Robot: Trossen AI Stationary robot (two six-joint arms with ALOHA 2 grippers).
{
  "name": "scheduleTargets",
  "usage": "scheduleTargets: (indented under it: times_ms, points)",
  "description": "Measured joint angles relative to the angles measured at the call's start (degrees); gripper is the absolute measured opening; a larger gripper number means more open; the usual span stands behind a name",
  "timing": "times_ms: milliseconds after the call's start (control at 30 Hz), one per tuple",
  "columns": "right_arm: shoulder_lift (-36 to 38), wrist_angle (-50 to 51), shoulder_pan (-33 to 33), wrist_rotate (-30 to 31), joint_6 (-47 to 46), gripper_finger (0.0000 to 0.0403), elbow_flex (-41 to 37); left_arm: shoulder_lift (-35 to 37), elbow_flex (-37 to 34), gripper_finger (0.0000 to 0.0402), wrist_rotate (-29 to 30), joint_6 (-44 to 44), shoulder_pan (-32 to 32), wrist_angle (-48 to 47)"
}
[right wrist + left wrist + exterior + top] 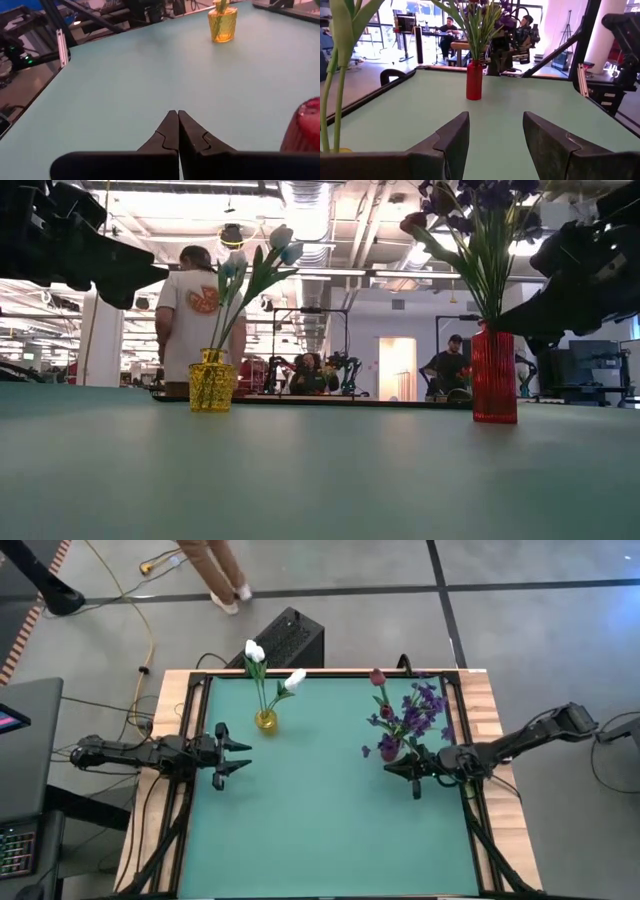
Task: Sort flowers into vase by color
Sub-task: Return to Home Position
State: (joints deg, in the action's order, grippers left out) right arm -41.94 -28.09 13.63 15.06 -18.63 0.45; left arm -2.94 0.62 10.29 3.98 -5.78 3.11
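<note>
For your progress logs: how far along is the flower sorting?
Done: white tulips in the yellow vase; dark red tulips and purple spray in the red vase. In hand: nothing; left gripper open, right gripper shut, both empty. Left: no loose flowers on the green mat; probably only parking.

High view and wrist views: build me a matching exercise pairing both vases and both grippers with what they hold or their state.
Column one:
1. yellow vase
2. red vase
3. left gripper
4. right gripper

Column two:
A. shut, holding nothing
B. holds white flowers
C. open, holding nothing
D. holds dark red and purple flowers

Pairs: 1-B, 2-D, 3-C, 4-A.
</note>
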Motion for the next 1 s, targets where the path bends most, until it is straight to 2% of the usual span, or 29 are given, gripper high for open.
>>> scheduleTargets:
  times_ms: [400,533,700,1000]
  points:
    - [21.03,22.86,-2.65,-1.56,0.65,0.0020,-0.04,0.00,-0.04,0.0174,-0.03,0.35,0.00,0.00]
    - [27.15,27.28,-3.55,-1.83,2.45,0.0020,0.68,-0.02,-0.04,0.0174,-0.02,0.36,0.00,-0.01]
    - [32.10,35.17,-4.57,-0.75,4.33,0.0020,3.15,-0.02,-0.07,0.0174,-0.01,0.25,0.00,0.00]
    - [33.50,33.56,-5.94,-0.25,12.09,0.0029,3.12,-0.02,-0.09,0.0174,0.98,-0.25,0.00,0.11]
